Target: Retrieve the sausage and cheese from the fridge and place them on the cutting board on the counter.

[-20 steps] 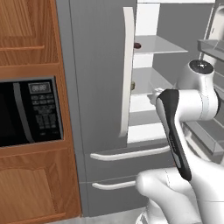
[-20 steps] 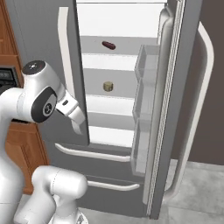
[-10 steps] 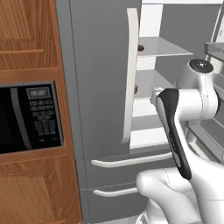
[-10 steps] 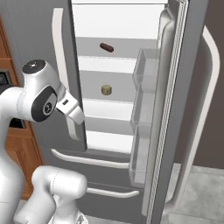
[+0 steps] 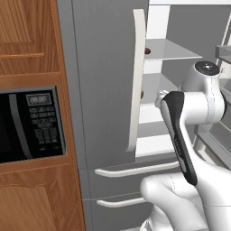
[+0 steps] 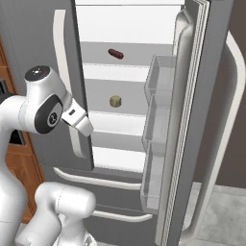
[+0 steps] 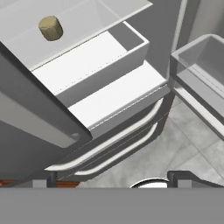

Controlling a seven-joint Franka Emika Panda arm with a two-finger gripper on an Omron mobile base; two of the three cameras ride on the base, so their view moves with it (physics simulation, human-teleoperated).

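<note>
The fridge (image 6: 45, 53) has its right door swung open and its left door shut. The sausage (image 6: 115, 54), slim and dark reddish-brown, lies on an upper white shelf; its end peeks past the left door's handle (image 5: 147, 51). One shelf lower sits the cheese (image 6: 115, 101), a small yellowish chunk, also at the upper left of the hand view (image 7: 50, 28). My gripper (image 6: 86, 129) hangs open and empty in front of the left door's edge, below and left of the cheese, pointing down at the lower shelves (image 7: 114, 180). The cutting board and counter are out of view.
The open door's clear bins (image 6: 161, 96) stand right of the shelves. Two drawers with white handles (image 6: 91, 180) close the fridge's bottom. A black microwave (image 5: 27, 122) sits in wooden cabinets (image 5: 27, 36) to the left. Grey floor tiles (image 6: 218, 216) lie at lower right.
Both base views have shifted slightly, with the whole scene sliding down a little: the camera moved. The arm keeps its pose and the gripper stays open.
</note>
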